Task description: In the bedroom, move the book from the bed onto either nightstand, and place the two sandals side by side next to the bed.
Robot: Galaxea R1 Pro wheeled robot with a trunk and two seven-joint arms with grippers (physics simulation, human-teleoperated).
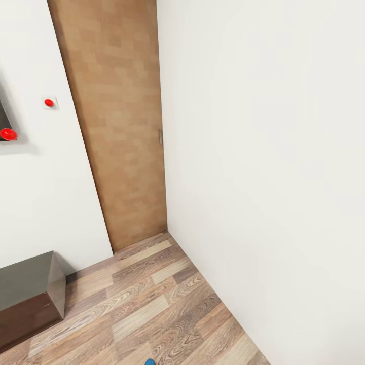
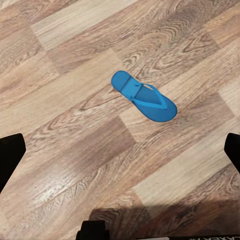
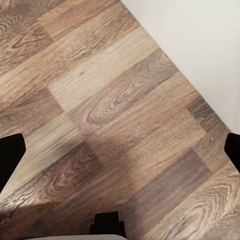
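The left end effector [image 2: 120,150] was spread wide, its two dark fingertips [image 2: 11,155] showing only at the opposite edges of the left wrist view, with nothing between them. It held nothing and touched nothing. It hung above the wood-plank floor [image 2: 65,130], pointing down at it. One bright blue sandal [image 2: 144,95] lay flat on the floor beneath it, straps up, well clear of both fingers and set at a slant across the planks.

The right end effector [image 3: 120,150] was likewise spread wide and empty, its dark fingertips [image 3: 10,157] at the two edges of the right wrist view. It pointed down at bare floor planks close to where the floor met a white wall [image 3: 200,40].

From the head view, the camera faced a corner of the room: white walls, a plain light-brown wooden door [image 1: 114,121] with a small metal handle, and plank flooring. One dark brown nightstand [image 1: 30,294] with a glossy top stood against the wall to the left of the door. A small blue tip of a sandal [image 1: 150,362] peeked in at the bottom edge of that view. Two red round shapes [image 1: 48,103] sat on the wall at the left, one in a small white plate.

One sandal could be counted in full, one nightstand, one door.
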